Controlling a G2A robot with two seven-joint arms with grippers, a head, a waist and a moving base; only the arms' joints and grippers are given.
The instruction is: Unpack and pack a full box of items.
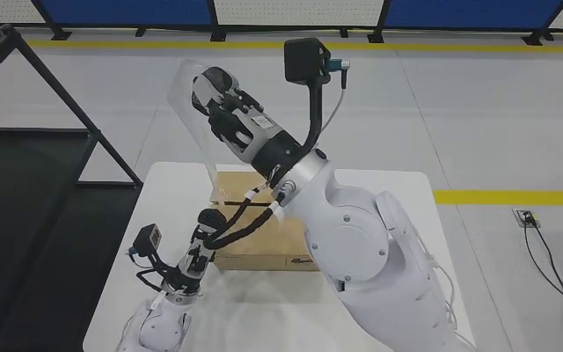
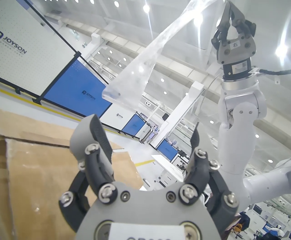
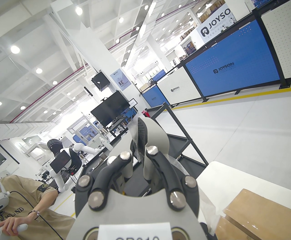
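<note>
Brown cardboard box (image 1: 234, 187) sits on the white table (image 1: 387, 194). It is low under the right gripper (image 1: 215, 92) and just beside the left gripper (image 1: 209, 220).

I see the right gripper raised well above the box, its jaws pinched narrow on a clear plastic sheet (image 1: 189, 114). In the top view the sheet hangs from those jaws down toward the box's far edge.

The right wrist view gives me the pinch itself. The crinkled clear sheet (image 3: 136, 136) is squeezed between the two pads of the right gripper (image 3: 137, 129), with the box (image 3: 250, 211) and table edge (image 3: 218, 172) far below the jaws.

The left wrist view gives me the sheet's full span instead. The sheet (image 2: 141, 68) runs from the right gripper (image 2: 229, 13) down to a free corner hanging above the left gripper (image 2: 145, 127).

The left jaws stand wide apart with nothing between them. The box top (image 2: 34, 170) lies just beside one finger (image 2: 97, 134), outside the gap, and I can see a flap seam across it.

Around the rig:
- Pale floor with a yellow line (image 1: 493, 197).
- Blue and white partition panels (image 1: 123, 11) along the far side.
- A black metal frame (image 1: 88, 141) off the table's side.
</note>
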